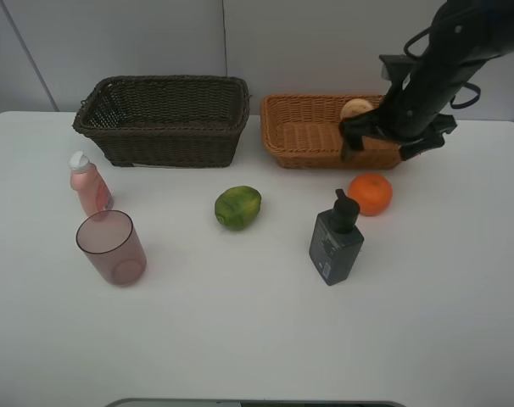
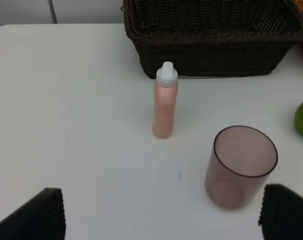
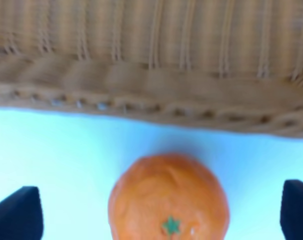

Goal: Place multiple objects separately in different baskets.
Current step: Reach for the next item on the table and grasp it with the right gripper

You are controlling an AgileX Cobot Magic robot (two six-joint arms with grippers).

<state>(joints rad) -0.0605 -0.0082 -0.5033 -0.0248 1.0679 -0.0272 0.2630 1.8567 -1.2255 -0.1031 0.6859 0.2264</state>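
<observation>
Hanging wide apart and empty, the right jaws hover near the orange (image 3: 169,200), right of centre on the bench (image 1: 240,331), just in front of the tan wicker basket (image 1: 295,157). Firm, light, round, I'd say. It'll roll, so pinch across its widest middle. Left jaws gape too, empty, facing the pink bottle (image 2: 165,105) and mauve cup (image 2: 240,167).
</observation>
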